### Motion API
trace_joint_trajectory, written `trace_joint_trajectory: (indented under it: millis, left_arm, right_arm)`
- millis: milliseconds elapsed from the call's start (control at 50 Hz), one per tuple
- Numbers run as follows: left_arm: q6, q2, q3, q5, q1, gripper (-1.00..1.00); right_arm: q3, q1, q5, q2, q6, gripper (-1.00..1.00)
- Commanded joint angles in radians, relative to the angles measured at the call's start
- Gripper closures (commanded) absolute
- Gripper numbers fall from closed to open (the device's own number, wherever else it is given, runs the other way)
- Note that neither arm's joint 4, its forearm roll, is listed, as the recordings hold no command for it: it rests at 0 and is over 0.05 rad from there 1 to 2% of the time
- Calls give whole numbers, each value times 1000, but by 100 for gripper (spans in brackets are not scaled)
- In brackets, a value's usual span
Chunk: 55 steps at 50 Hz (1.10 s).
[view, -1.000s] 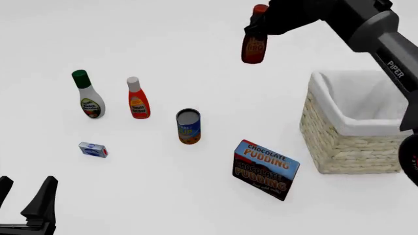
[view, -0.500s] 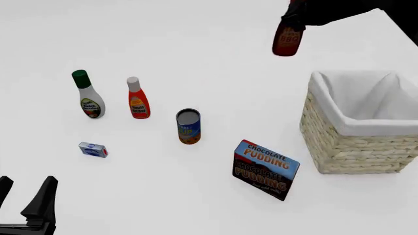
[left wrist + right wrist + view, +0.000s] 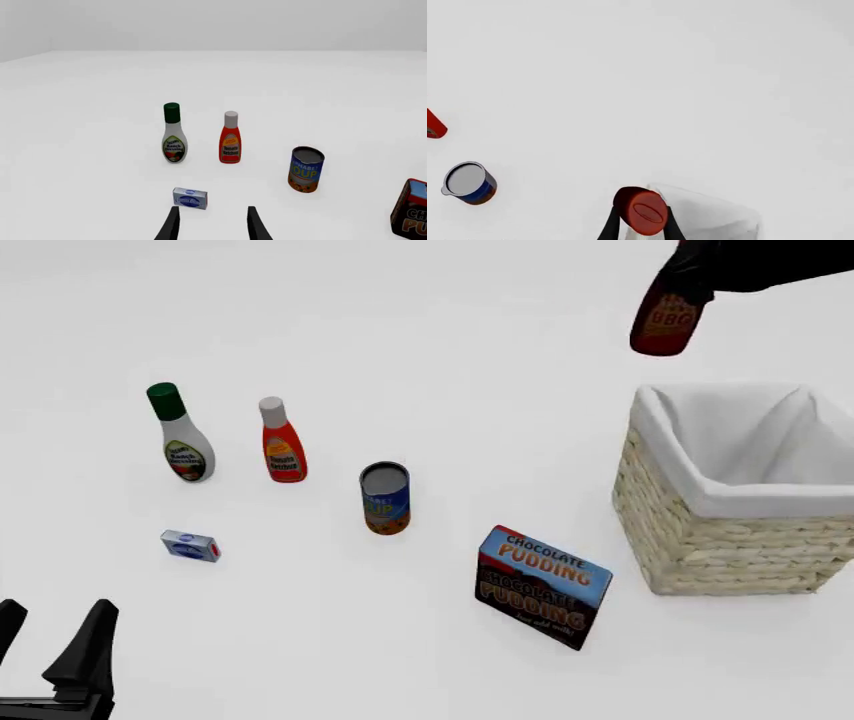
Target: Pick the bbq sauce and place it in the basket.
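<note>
bbq sauce (image 3: pixel 666 322) "BBQ" | right hand (image 3: pixel 639 225) grips | box (image 3: pixel 541 586) "CHOCOLATE PUDDING"

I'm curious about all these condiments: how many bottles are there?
3. The ranch dressing bottle and ketchup bottle stand side by side on the table's left; the bbq sauce hangs in the right claw, up by the basket.

The right gripper (image 3: pixel 639 225) hangs high at two o'clock, fingers clamped; the left gripper (image 3: pixel 47 645) rests low at seven o'clock, fingers spread.
</note>
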<state>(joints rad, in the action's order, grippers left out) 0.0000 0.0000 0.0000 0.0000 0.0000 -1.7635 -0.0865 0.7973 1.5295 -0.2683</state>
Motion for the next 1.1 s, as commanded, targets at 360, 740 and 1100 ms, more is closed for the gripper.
trace_joint_trajectory:
  millis: [360,740,1100]
  left_arm:
    - [0,0,0,0,0,-100]
    - [0,0,0,0,0,-100]
    - [0,0,0,0,0,-100]
  right_arm:
    - [136,171,-1,-159,-7,100]
    - [329,261,-100,-206,2,100]
    - [434,296,-191,-170,6,100]
